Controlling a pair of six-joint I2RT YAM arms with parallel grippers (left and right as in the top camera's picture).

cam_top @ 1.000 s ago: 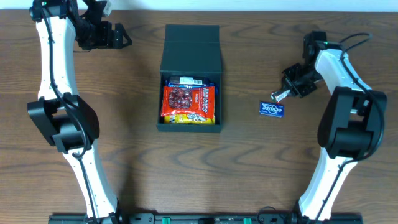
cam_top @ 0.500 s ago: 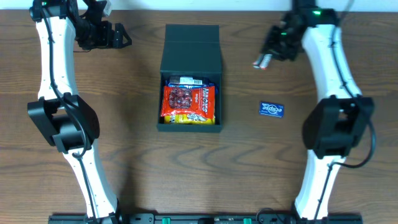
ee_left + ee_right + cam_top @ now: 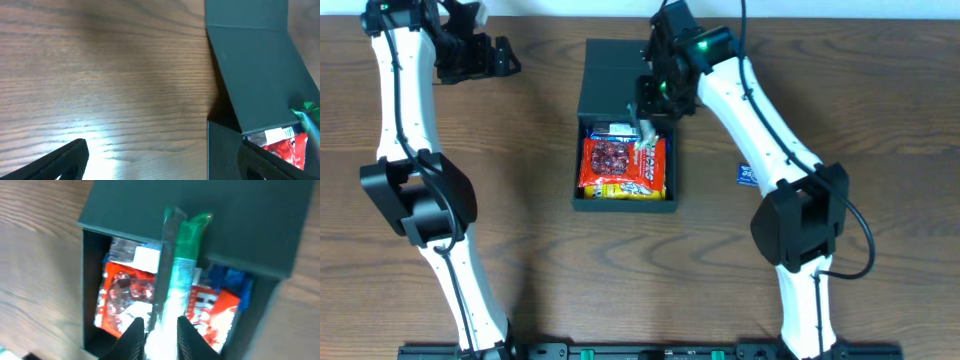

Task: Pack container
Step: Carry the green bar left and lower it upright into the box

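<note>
The container (image 3: 582,150) is a dark box lying open mid-table, its flap lid (image 3: 628,78) folded back behind it. Inside lie a red snack packet (image 3: 620,158) and a yellow one (image 3: 620,189). My right gripper (image 3: 648,112) hovers over the box's back edge, shut on a slim green-and-white packet (image 3: 645,131). In the right wrist view the same packet (image 3: 181,245) sticks out from between the fingers of my right gripper (image 3: 160,325), above the red packet (image 3: 120,292). My left gripper (image 3: 490,56) stands open at the far left; in its own view my left gripper (image 3: 167,167) holds nothing.
A small blue packet (image 3: 744,176) lies on the table right of the box, partly hidden by my right arm. The left wrist view shows bare wood to the left of the container's lid (image 3: 260,65).
My right arm has swung from the right side of the table, past the far edge, to above the container, carrying the slim packet. The left arm has barely shifted.
</note>
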